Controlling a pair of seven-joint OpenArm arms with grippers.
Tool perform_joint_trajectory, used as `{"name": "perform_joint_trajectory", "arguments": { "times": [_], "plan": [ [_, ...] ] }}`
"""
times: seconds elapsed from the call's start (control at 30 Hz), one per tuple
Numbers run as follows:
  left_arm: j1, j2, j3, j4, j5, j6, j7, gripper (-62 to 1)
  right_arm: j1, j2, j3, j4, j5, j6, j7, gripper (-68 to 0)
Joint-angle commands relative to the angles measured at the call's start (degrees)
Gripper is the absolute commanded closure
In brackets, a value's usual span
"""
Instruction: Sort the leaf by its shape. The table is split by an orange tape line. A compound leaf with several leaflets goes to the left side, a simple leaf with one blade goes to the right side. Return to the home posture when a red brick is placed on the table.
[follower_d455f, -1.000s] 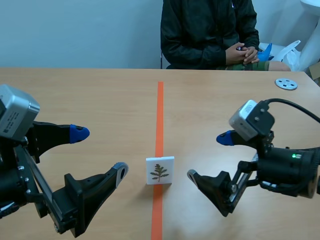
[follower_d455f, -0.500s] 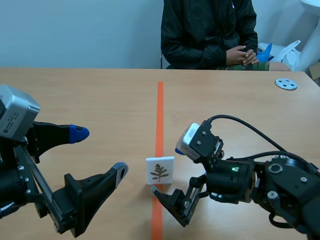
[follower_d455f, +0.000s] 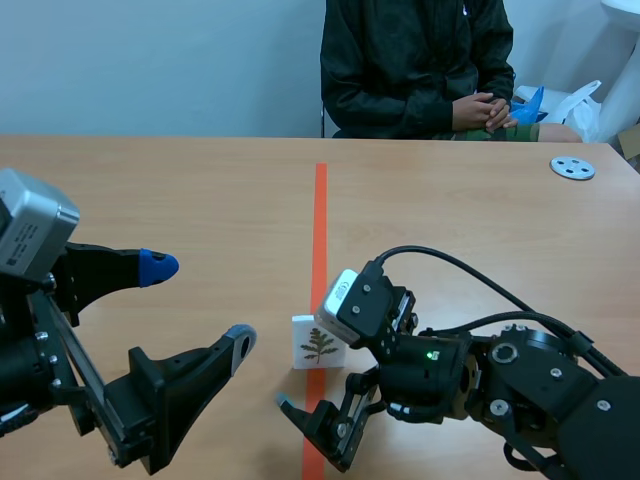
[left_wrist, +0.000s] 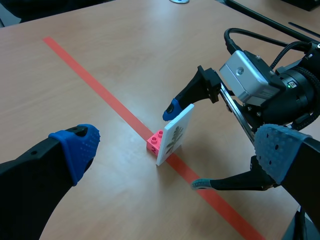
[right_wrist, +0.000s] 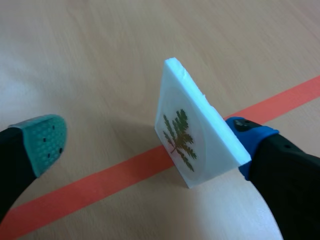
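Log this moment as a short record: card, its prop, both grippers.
card: white, standing on the tape line, leaf picture with several leaflets
prop: small pink brick behind the card
right gripper: open, fingers either side of the card, no grip
left gripper: open, apart from the card
person: seated opposite

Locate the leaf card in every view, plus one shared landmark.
Scene view: leaf card upright on the orange tape line.
Left wrist view: ahead of the left pincer.
Right wrist view: between the fingers of the right pincer.
Landmark: the tape line beneath it.
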Motion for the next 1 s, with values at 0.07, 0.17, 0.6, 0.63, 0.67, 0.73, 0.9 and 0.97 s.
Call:
{"name": "perform_joint_trajectory", "arguments": {
  "times": [0.07, 0.17, 0.6, 0.63, 0.67, 0.73, 0.9, 0.97],
  "plan": [
    [-0.2, 0.1, -0.2, 0.2, -0.2, 0.1, -1.0, -62.3, 1.2, 0.0, 0.3, 0.5, 0.2, -0.1, 0.0, -49.6],
    [-0.2, 0.1, -0.2, 0.2, 0.7, 0.2, -1.0, -62.3, 1.2, 0.0, 0.3, 0.5, 0.2, -0.1, 0.0, -41.7],
    [-0.2, 0.1, -0.2, 0.2, 1.7, 0.2, -1.0, -62.3, 1.2, 0.2, 0.3, 0.5, 0.2, -1.0, -0.4, -14.6],
    [-0.2, 0.1, -0.2, 0.2, 1.7, 0.2, -1.0, -62.3, 1.2, 0.2, 0.4, 0.5, 0.2, -1.0, -0.4, -11.9],
    [-0.2, 0.1, -0.2, 0.2, 1.7, 0.2, -1.0, -62.3, 1.2, 0.2, 0.4, 0.5, 0.2, -1.1, -0.4, -9.3],
    [-0.2, 0.1, -0.2, 0.2, 1.7, 0.2, -1.0, -62.3, 1.2, 0.4, 0.5, 0.5, 0.2, -1.2, -0.4, -4.3],
    [-0.2, 0.1, -0.2, 0.2, 1.7, 0.2, -1.0, -62.3, 1.2, 0.5, 2.6, 1.2, 0.2, -1.0, 1.1, -1.3],
    [-0.2, 0.1, -0.2, 0.2, 1.7, 0.2, -1.0, -62.3, 1.2, 0.5, 4.4, 2.2, 0.4, -0.8, 1.1, -1.3]
  ]
}}
